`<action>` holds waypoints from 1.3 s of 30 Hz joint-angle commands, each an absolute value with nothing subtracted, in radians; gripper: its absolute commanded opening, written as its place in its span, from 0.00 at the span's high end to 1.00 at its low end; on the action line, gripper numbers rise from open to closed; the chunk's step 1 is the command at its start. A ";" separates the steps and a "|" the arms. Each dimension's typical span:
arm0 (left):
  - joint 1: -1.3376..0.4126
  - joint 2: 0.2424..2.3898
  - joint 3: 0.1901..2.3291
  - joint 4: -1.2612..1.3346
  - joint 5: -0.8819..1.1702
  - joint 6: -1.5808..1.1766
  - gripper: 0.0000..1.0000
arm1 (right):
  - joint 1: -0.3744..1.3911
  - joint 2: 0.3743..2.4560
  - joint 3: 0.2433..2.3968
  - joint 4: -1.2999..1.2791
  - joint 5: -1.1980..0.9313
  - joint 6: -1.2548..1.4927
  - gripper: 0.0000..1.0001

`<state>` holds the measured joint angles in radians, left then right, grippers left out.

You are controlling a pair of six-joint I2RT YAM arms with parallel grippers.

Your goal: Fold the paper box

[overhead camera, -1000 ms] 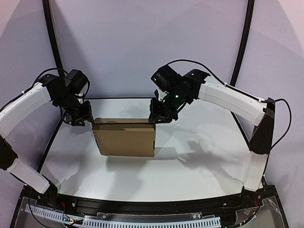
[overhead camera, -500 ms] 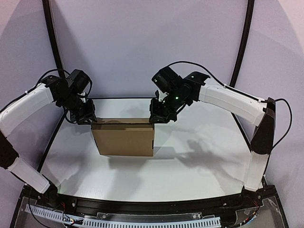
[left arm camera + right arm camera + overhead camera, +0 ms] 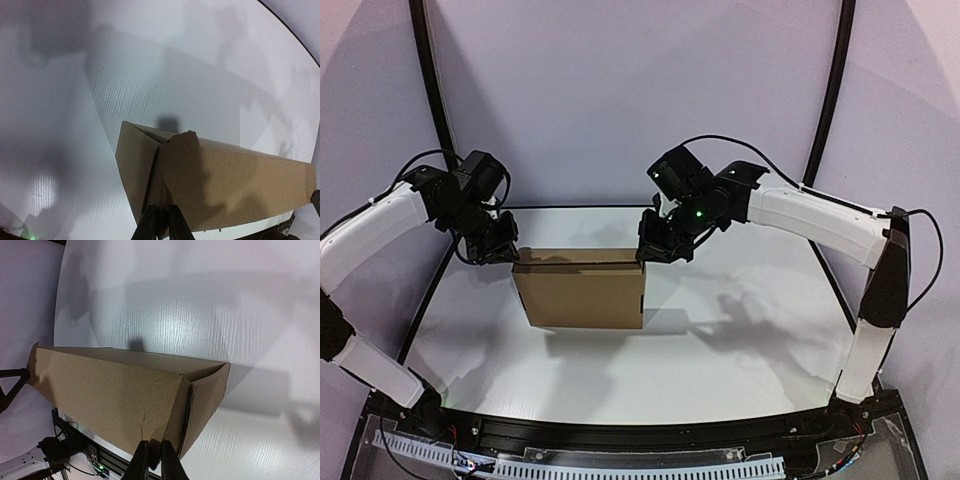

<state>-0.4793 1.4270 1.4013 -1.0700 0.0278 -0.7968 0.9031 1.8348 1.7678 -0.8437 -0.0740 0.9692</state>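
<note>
The paper box (image 3: 582, 293) is plain brown cardboard, folded into a rectangular box, on the white table (image 3: 720, 340) left of centre. My left gripper (image 3: 508, 254) is at its near left corner, shut on the cardboard edge beside the left end flap; the left wrist view shows the box (image 3: 220, 175) with the fingers (image 3: 161, 226) pinching it. My right gripper (image 3: 654, 252) is at the near right corner, shut on the box's top panel next to the right end flap; the right wrist view shows the box (image 3: 110, 390) and the fingers (image 3: 154, 461).
Black curved frame tubes (image 3: 432, 100) rise at both back sides before a lilac backdrop. A black rail (image 3: 620, 435) runs along the near table edge.
The box has barely moved. Both grippers stayed at its near corners; the left arm moved a little inward and the right arm slightly right.
</note>
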 commanded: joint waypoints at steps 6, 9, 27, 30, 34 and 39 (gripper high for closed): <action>-0.474 1.416 1.297 -1.143 -0.039 -0.775 0.94 | 0.905 1.870 1.670 -0.906 -0.080 0.987 0.92; -0.474 1.415 1.282 -1.173 -0.070 -0.738 0.95 | 0.907 1.870 1.647 -0.921 -0.074 0.994 0.92; -0.475 1.471 1.245 -1.338 -0.190 -0.597 0.75 | 0.944 1.986 1.783 -1.236 0.076 0.918 0.79; -0.475 1.476 1.263 -1.348 -0.210 -0.589 0.70 | 0.955 2.011 1.849 -1.301 0.128 0.906 0.78; -0.475 1.479 1.232 -1.334 -0.209 -0.602 0.69 | 0.956 2.010 1.813 -1.284 0.125 0.918 0.79; -0.474 1.450 1.151 -1.268 -0.178 -0.629 0.71 | 0.956 1.994 1.720 -1.232 0.115 0.955 0.79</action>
<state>-0.4953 1.3907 1.3026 -1.0324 -0.0912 -0.6311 0.9569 1.9166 1.8543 -0.9892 0.0712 0.9402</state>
